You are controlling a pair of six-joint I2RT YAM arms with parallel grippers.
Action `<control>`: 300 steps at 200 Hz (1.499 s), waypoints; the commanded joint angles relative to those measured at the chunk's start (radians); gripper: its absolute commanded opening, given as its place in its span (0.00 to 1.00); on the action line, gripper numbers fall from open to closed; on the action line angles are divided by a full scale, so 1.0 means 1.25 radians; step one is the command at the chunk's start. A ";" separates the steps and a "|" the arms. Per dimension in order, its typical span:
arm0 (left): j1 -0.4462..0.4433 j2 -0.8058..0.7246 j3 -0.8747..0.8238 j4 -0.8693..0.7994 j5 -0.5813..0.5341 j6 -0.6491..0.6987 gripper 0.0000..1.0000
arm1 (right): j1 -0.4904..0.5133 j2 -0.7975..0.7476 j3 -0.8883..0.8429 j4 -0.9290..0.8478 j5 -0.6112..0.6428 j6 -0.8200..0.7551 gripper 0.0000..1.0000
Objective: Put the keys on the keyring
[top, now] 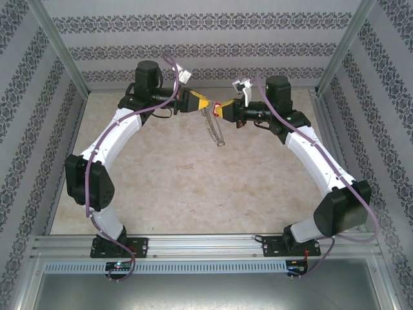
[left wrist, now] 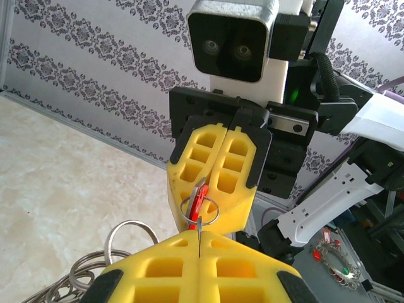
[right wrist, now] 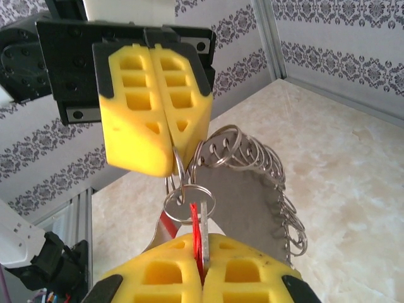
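1. The left gripper (left wrist: 199, 243) is clamped shut on a thin strand of the keyring (right wrist: 221, 148). The rest of the loop and its many small metal rings hang below and to one side of its fingertips, clear of the table (top: 193, 187).
2. The right gripper (right wrist: 202, 249) is closed on the key (right wrist: 198, 232). The red head is pinched between the yellow pads and the silver blade lies against it. The key points out of the fingertips toward the left gripper.
3. A small split ring (right wrist: 166, 203) sits just ahead of the right fingertips, at the key's head. It is directly under the left gripper's tips and touches or crosses the held strand. I cannot tell whether it is already threaded on the strand.
4. Judged from this, the step in hand is the threading itself. The two grippers face each other tip to tip, almost touching, with the key brought up to the loop.
5. The next move probably calls for a fine push or twist of the right gripper. That would work the small ring along the strand while the left gripper keeps the loop steady. Slipping off the thin wire is the likely risk.
6. No brand, label or writing is legible. The walls carry a repeating ornamental pattern and the fingers are plain yellow.
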 commanded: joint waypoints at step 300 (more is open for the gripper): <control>0.022 0.002 -0.024 -0.001 -0.039 0.023 0.32 | 0.061 0.238 0.519 -0.656 0.295 -0.381 0.00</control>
